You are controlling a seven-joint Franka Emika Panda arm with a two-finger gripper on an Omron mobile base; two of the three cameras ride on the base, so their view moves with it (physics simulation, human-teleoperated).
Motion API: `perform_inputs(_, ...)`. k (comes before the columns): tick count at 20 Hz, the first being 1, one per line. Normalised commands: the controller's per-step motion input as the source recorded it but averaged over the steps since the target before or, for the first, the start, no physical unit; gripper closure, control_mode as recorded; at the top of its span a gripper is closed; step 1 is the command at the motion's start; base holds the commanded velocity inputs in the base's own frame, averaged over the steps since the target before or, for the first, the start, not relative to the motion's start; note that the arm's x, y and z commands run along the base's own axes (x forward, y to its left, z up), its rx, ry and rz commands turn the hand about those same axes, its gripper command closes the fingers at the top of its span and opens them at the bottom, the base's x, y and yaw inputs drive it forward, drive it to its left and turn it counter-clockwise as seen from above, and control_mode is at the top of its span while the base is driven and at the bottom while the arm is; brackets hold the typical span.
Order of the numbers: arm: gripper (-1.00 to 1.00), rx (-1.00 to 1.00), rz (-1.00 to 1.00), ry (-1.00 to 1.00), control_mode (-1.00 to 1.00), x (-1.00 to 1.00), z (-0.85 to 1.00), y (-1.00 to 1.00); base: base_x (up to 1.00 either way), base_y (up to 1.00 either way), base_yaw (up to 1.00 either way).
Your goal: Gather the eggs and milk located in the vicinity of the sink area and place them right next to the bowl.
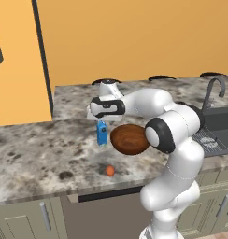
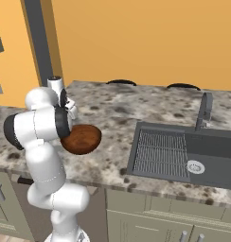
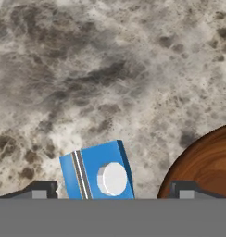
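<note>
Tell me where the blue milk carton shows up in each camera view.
Left base view: milk carton centre-left, upright on the counter, left of the bowl.
Right base view: I cannot pick it out; the arm stands before that spot.
Hand view: bottom centre, left of the bowl's rim.
Shared landmark: the bowl.

The arm is glossy white, built of rounded, tube-like segments with black rings at the joints. Its hand is white with a dark band, and 2 small dark fingertips with grey pads.
</note>
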Motion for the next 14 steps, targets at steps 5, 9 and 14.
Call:
perform_inputs(5,-1.0,0.0,0.0,-0.02,-1.0,-0.06,0.4,-0.1,0.0,0.0,0.0)
perform_inputs(9,-1.0,0.0,0.0,-0.01,-1.0,-0.71,0.47,-0.24,0.0,0.0,0.0)
perform_inputs(14,-1.0,0.0,0.0,0.01,-1.0,-0.93,0.04,-0.25,0.0,0.0,0.0)
